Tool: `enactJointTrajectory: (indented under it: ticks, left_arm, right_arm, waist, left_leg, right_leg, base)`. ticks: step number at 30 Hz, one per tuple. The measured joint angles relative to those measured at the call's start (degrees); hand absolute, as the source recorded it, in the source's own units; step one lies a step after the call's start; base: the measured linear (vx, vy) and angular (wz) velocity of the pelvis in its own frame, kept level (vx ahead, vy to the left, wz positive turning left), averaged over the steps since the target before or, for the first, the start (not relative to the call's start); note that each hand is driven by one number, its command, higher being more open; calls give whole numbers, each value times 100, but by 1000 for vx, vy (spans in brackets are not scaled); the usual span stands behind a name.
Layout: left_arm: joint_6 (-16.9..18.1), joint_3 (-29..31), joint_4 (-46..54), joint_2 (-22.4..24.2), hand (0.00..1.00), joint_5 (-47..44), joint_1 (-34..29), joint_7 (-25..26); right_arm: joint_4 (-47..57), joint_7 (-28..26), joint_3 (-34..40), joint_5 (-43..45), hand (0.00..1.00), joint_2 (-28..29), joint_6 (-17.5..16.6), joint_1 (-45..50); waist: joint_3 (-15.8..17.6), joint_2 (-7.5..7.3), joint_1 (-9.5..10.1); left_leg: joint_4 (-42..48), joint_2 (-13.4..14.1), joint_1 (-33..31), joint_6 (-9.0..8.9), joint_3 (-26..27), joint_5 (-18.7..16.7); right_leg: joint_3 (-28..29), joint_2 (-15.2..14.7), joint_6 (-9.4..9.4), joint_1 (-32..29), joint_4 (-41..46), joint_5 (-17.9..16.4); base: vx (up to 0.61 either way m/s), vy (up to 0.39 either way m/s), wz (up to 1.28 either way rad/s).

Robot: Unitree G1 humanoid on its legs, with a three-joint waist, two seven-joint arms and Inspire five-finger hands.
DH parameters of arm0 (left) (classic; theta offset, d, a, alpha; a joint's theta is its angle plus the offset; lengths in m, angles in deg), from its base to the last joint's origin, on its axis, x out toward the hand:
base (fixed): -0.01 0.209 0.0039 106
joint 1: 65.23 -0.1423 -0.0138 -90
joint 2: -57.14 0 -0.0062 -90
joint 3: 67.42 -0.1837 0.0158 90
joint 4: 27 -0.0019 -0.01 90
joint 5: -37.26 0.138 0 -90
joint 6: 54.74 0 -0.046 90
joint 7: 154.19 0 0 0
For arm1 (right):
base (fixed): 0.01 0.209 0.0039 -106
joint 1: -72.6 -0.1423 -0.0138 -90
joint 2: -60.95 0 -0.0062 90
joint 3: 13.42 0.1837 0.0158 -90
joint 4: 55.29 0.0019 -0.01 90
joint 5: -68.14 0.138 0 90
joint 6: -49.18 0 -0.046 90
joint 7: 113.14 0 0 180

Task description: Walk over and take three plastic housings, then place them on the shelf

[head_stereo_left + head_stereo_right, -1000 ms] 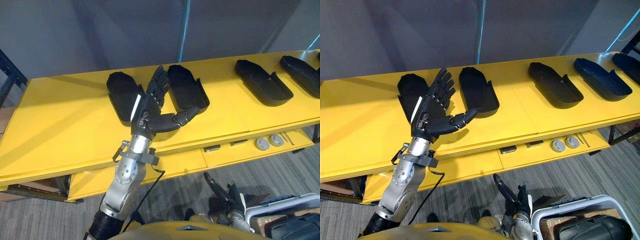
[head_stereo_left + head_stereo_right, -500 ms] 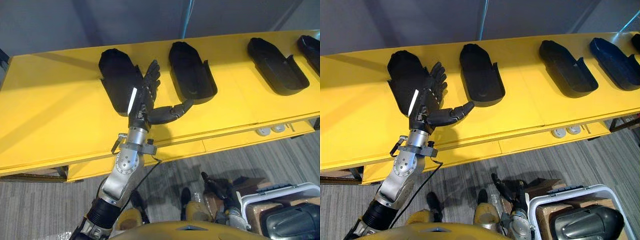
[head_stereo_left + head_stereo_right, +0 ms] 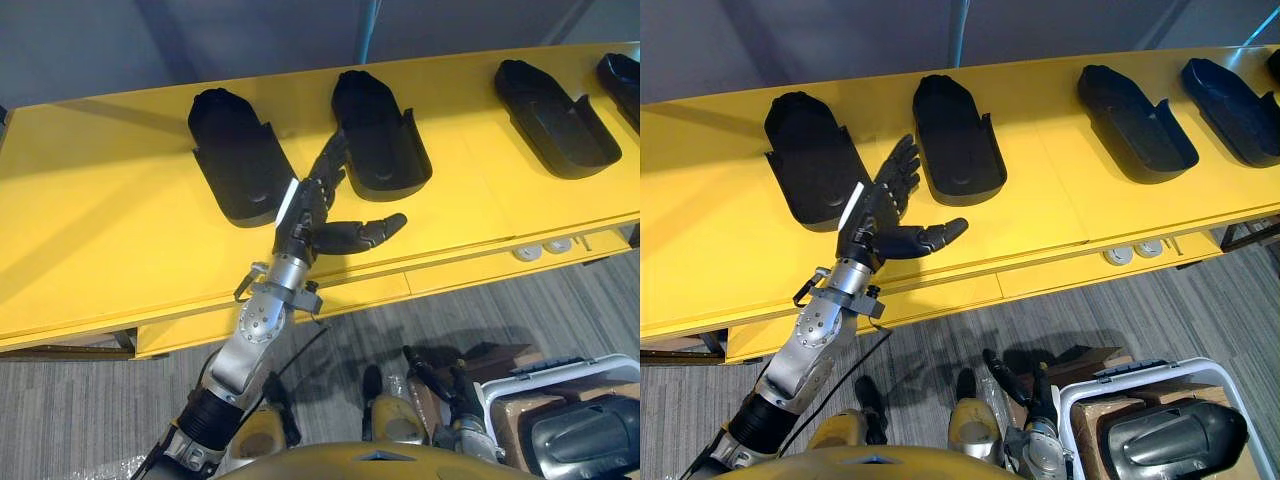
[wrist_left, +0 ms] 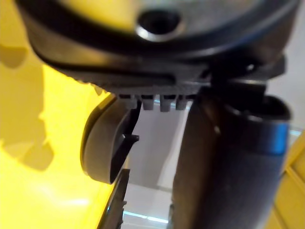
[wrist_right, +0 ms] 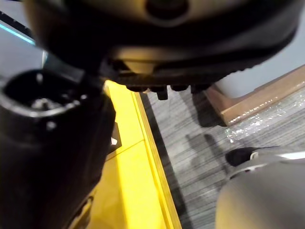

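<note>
The robot's left hand hovers, spread wide and holding nothing, above the yellow surface close to its front edge. Its fingers reach up the gap between the first plastic housing and the second housing, ending just beside the second's near left wall; whether they touch it cannot be told. The thumb juts out sideways along the front edge. A third housing and a fourth housing lie toward the right end. Bare yellow room lies left of the first housing and between the second and third. The right hand hangs low above the grey floor; it is spread wide.
</note>
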Motion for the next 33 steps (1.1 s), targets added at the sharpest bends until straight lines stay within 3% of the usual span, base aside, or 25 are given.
enactJointTrajectory:
  ticks: [8, 19, 33]
  left_arm:
    - [-318, -60, -154, 13, 100, 76, -62, 457]
    - [-339, 106, -300, 193, 100, 664, -148, 1341]
    - [-312, 148, -339, 248, 100, 908, -136, 1703]
  right_arm:
    - [-67, -7, -9, 1, 100, -8, 0, -17]
    - [-265, 5, 6, 11, 100, -24, -3, -49]
    - [-482, 23, -1, 20, 100, -51, -9, -129]
  waist:
    - [1, -1, 5]
    - [7, -12, 6]
    - [120, -32, 3]
  left_leg:
    - [29, 4, 7, 3, -6, -8]
    - [33, 0, 5, 3, -49, -8]
    - [48, -12, 2, 3, -110, -8]
  right_leg:
    - [-2, -5, 6, 9, 26, -6]
    - [-44, -12, 29, 25, 36, -19]
    - [-106, -30, 57, 49, 66, -46]
  base:
    - [0, 0, 0]
    - [0, 0, 0]
    - [-1, 0, 1]
